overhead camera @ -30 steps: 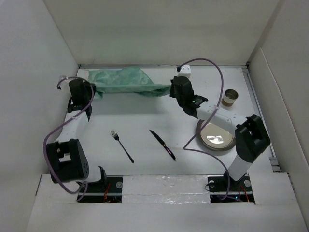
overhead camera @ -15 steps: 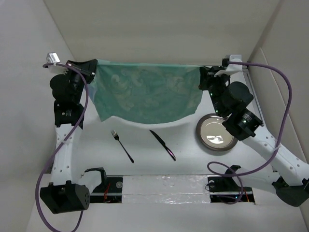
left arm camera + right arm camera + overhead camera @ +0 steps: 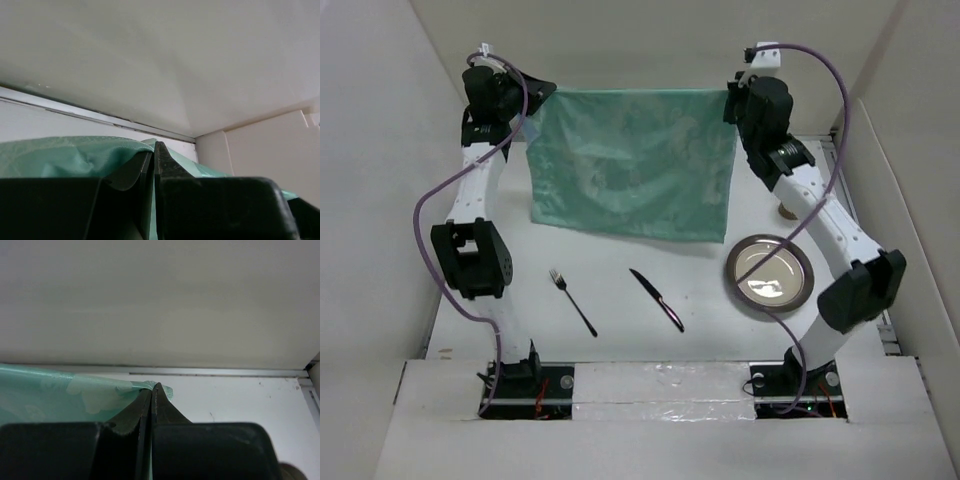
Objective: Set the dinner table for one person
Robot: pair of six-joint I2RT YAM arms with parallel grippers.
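Top external view, read from my bases outward. Nearest me on the white dinner table (image 3: pixel 520 335) lie a fork (image 3: pixel 572 300) and a knife (image 3: pixel 657 299), both left of the plate (image 3: pixel 769 275). The knife is the closer of the two to the plate, and both lie at a slant, apart from each other. The plate sits flat and bare. Just beyond the plate a small brown cup (image 3: pixel 786 212) peeks out, mostly hidden by my right arm (image 3: pixel 820 215).

Farther back, beyond the plate and to its left, a green placemat (image 3: pixel 632 165) hangs spread like a sheet. My left gripper (image 3: pixel 533 97) is clenched on its upper left corner, my right gripper (image 3: pixel 728 100) on its upper right. Both wrist views show jaws pressed together with green cloth pinched between them. The lower edge hangs free, near the plate's far rim. I cannot tell whether it touches the table.

I judge the task is at an early stage. The placemat is opened out but not laid down, and the plate, fork, knife and cup are not yet arranged as one place setting.
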